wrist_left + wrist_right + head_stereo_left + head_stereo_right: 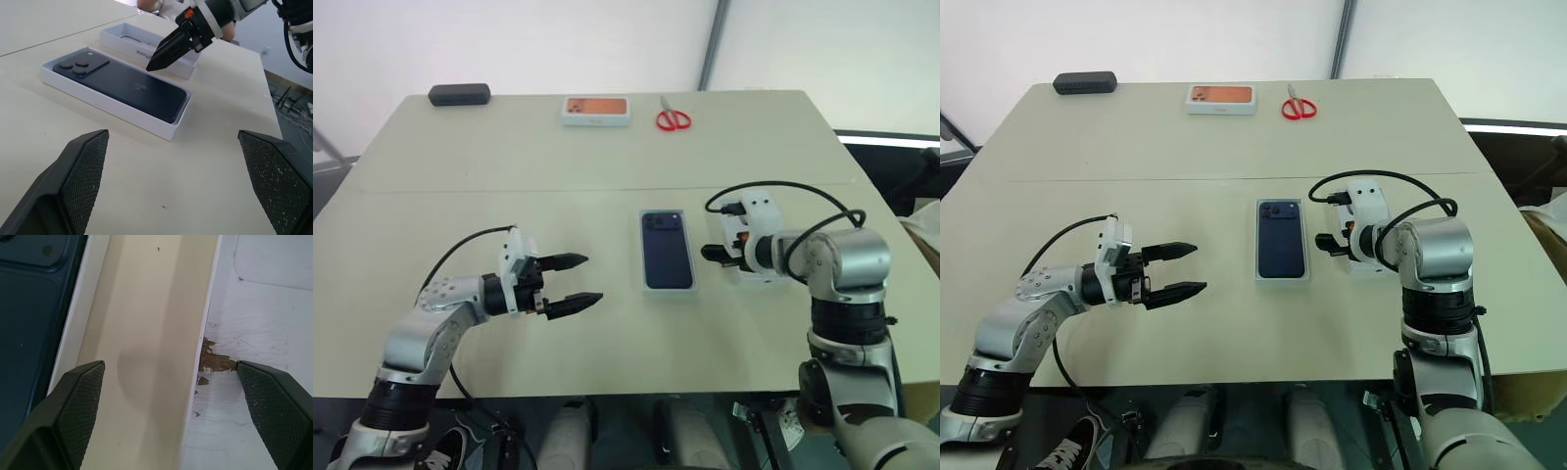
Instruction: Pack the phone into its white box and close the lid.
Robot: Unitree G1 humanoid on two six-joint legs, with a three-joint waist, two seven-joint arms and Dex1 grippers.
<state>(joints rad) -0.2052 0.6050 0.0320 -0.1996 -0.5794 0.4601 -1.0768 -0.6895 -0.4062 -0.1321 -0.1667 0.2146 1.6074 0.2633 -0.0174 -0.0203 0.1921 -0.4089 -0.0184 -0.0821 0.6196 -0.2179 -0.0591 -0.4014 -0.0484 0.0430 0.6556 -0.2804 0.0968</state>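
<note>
The dark navy phone [666, 250] lies back up inside the white box [667, 288] at the table's middle, its camera cluster at the far end. Just right of it the white lid [128, 41] lies with its open side up, largely hidden under my right hand in the eye views. My right gripper [710, 255] is open and tilted down over the lid's near-left wall. One fingertip is over the strip of table between box and lid, the other over the lid's white inside [264, 308]. My left gripper [591, 278] is open and level, left of the box, pointing at it.
At the table's far edge lie a black oblong case [459, 94], a white box with an orange top [596, 110] and red-handled scissors [673, 118]. A black cable [783, 186] loops above my right wrist. A seam crosses the table behind the phone.
</note>
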